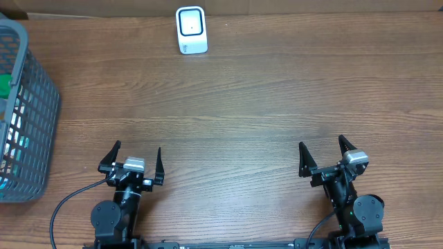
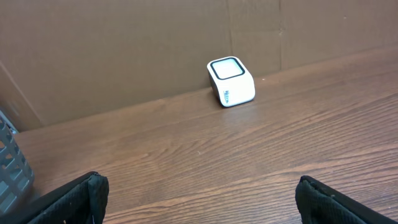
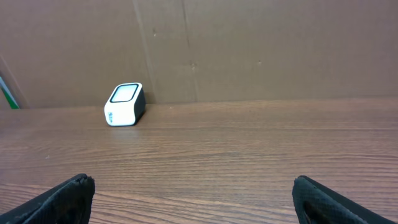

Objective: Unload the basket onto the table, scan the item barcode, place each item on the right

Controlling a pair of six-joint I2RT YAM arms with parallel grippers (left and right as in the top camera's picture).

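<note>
A white barcode scanner (image 1: 191,30) with a pale, dark-rimmed window stands at the far edge of the wooden table; it also shows in the left wrist view as the scanner (image 2: 231,81) and in the right wrist view as the scanner (image 3: 124,104). The items lie in a grey basket (image 1: 31,97) at the far left, where a green one (image 1: 5,84) shows. My left gripper (image 1: 137,160) is open near the front edge, left of centre, with nothing between its fingers (image 2: 74,199). My right gripper (image 1: 322,152) is open at the front right, also empty, fingers (image 3: 323,199) wide apart.
A brown cardboard wall (image 2: 155,43) runs along the back of the table behind the scanner. The basket's corner (image 2: 12,168) shows at the left of the left wrist view. Bare wooden tabletop (image 1: 228,117) lies between the grippers and the scanner.
</note>
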